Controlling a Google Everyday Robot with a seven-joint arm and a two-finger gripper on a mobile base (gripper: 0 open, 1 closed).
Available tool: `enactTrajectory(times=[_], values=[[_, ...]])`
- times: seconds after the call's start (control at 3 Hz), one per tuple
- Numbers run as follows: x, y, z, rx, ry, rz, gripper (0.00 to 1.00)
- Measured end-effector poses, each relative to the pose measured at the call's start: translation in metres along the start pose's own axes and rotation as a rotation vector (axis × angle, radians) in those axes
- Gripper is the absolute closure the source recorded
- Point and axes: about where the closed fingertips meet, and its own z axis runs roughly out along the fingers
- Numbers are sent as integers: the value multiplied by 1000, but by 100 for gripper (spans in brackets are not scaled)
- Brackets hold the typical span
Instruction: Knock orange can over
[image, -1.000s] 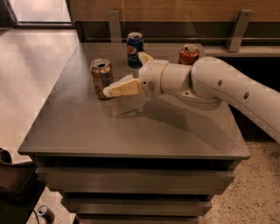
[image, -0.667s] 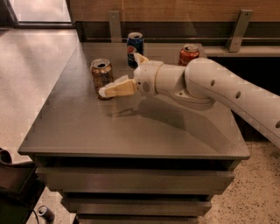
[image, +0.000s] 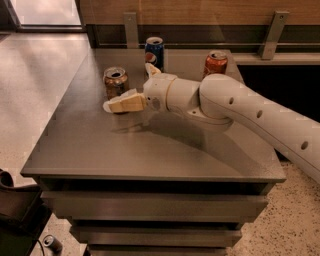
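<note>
The orange can (image: 115, 81), dull golden-brown with a silver top, stands upright at the back left of the grey table (image: 150, 150). My gripper (image: 121, 104) reaches in from the right on a white arm (image: 250, 112). It sits low over the table, right in front of the can's base, its tip just past the can's left side. It hides the can's lower front. I cannot tell whether it touches the can.
A blue Pepsi can (image: 154, 50) stands at the back, just behind my wrist. A brighter red-orange can (image: 215, 62) stands at the back right. A wall rail with brackets runs behind the table. The floor stretches out on the left.
My gripper has slid a little to the left, along the front of the orange can. The can still stands upright in the same spot.
</note>
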Motion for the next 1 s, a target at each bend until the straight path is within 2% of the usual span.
enactTrajectory(times=[0.33, 0.67, 1.0], values=[[-2, 6, 7, 4, -33, -3, 0], [4, 7, 15, 8, -39, 10, 0], [12, 7, 22, 13, -26, 17, 17]])
